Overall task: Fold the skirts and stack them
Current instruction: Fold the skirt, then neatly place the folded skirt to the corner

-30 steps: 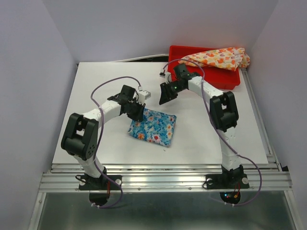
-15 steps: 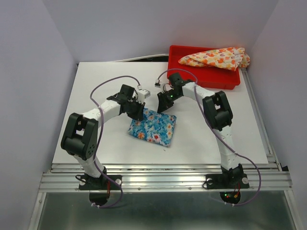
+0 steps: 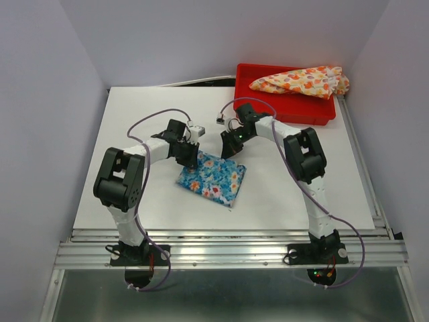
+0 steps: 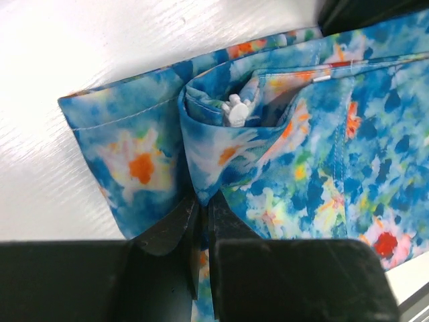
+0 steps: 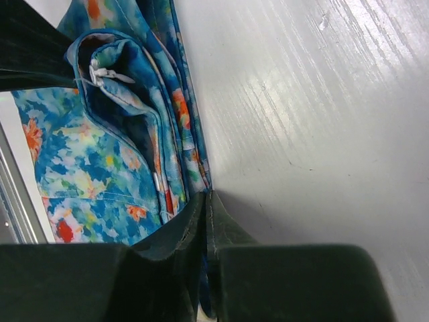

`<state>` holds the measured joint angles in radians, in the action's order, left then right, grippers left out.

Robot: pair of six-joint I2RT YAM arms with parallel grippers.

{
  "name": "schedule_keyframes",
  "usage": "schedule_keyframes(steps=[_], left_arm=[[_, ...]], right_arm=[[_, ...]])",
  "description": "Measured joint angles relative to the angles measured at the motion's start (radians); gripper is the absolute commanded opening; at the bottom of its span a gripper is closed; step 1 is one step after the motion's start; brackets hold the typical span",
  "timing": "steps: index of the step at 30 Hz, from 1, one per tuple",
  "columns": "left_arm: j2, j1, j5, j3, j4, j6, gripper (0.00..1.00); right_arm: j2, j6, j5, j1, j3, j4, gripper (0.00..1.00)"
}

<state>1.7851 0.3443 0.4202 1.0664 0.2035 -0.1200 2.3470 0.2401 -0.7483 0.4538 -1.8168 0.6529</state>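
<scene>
The white bench (image 3: 134, 134) is a flat rectangular board, and its surface looks glossy and faintly streaked in the wrist views. A folded blue skirt (image 3: 214, 180) lies on it just off the middle, toward 7 o'clock, with layered hems and a small white zip pull (image 4: 236, 111) showing up close. A red tray (image 3: 295, 115) sits at 1 o'clock in the far right corner, well apart from the skirt. A pale cable (image 3: 191, 83) runs along the far edge at 12 o'clock.
</scene>
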Motion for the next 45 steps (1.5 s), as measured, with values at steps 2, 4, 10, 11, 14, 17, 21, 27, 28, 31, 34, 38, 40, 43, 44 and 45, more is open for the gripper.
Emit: schedule_keyframes(steps=[2,4,10,11,14,17,21,27,28,31,34,38,40,43,44,45], left_arm=[[0.026,-0.002,0.005,0.017,-0.007,0.014,0.00],[0.039,-0.005,0.005,0.030,-0.021,0.024,0.00],[0.068,-0.007,0.016,0.051,-0.056,0.062,0.00],[0.073,-0.008,0.015,0.056,-0.058,0.069,0.00],[0.086,-0.013,0.008,0.074,-0.063,0.089,0.00],[0.091,-0.013,-0.013,0.084,-0.064,0.100,0.08],[0.095,-0.015,-0.073,0.110,-0.044,0.097,0.38],[0.040,-0.030,-0.164,0.120,-0.003,0.081,0.99],[0.011,-0.031,-0.178,0.120,0.007,0.082,0.99],[-0.112,-0.024,-0.236,0.154,0.060,0.073,0.99],[-0.214,0.003,-0.288,0.216,0.065,0.074,0.99],[-0.360,0.087,-0.349,0.206,0.049,0.105,0.99],[-0.391,0.153,-0.375,0.166,0.049,0.127,0.99],[-0.384,0.259,-0.393,0.048,0.045,0.171,0.99],[-0.372,0.274,-0.398,0.025,0.054,0.187,0.99],[-0.351,0.291,-0.410,0.004,0.068,0.203,0.98]], right_arm=[[0.000,-0.005,0.002,0.000,-0.003,0.003,0.24],[0.000,-0.013,0.013,0.000,-0.014,0.013,0.29],[-0.003,-0.076,0.114,-0.020,-0.090,0.043,0.55],[-0.006,-0.088,0.143,-0.043,-0.110,0.047,0.59],[-0.033,-0.100,0.186,-0.097,-0.116,0.062,0.63],[-0.094,-0.106,0.214,-0.143,-0.095,0.081,0.65],[-0.241,-0.118,0.217,-0.155,0.026,0.087,0.67],[-0.378,-0.148,0.210,-0.140,0.165,0.095,0.79],[-0.386,-0.155,0.209,-0.142,0.178,0.096,0.83],[-0.402,-0.175,0.217,-0.165,0.197,0.097,0.88],[-0.418,-0.188,0.233,-0.192,0.197,0.095,0.89],[-0.449,-0.201,0.260,-0.219,0.197,0.095,0.89],[-0.459,-0.209,0.271,-0.225,0.197,0.094,0.89],[-0.462,-0.219,0.280,-0.225,0.197,0.094,0.90],[-0.462,-0.222,0.283,-0.225,0.197,0.095,0.90],[-0.462,-0.223,0.285,-0.225,0.197,0.095,0.90]])
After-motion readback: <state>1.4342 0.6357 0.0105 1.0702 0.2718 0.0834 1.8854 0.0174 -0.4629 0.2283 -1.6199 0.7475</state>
